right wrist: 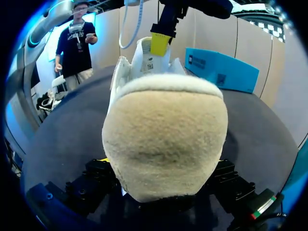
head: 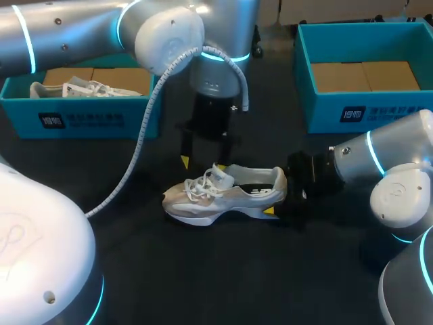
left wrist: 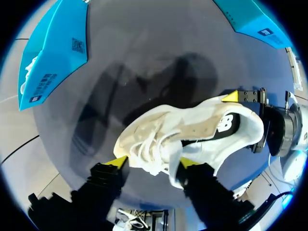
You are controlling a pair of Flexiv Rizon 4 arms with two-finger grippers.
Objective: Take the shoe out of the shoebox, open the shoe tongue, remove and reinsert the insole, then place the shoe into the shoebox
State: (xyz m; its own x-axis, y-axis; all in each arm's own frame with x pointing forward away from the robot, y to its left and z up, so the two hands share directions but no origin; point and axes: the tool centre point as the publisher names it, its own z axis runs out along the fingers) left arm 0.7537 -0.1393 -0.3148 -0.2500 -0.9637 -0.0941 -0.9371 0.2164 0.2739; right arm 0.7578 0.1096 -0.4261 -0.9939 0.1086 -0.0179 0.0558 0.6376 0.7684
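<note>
While standing upright on its sole, sits at the middle of the dark tabletop (head: 223, 271): white-and-beige lace-up sneaker (head: 223, 193) with a black insole inside, toe toward the left arm's side, heel toward the right arm's side, outside both boxes.

Hangs straight down over the laces and tongue: black left gripper (left wrist: 153, 162) with yellow tips, fingers spread wide, one on each side of the lace area, white laces between them. Cannot tell whether either tip presses on the upper.

Comes in low from the right, at table level: black right gripper (right wrist: 162, 163), fingers closed against the two sides of the fuzzy beige heel, which fills the right wrist view.

Stands at the back left of the table: open teal cardboard shoebox (head: 88, 118), with a second white sneaker (head: 74, 88) lying on its brown cardboard floor.

Stands at the back right: matching teal shoebox (head: 325, 112), also open, brown cardboard floor in view.

Well apart from both boxes: the sneaker on the table.
</note>
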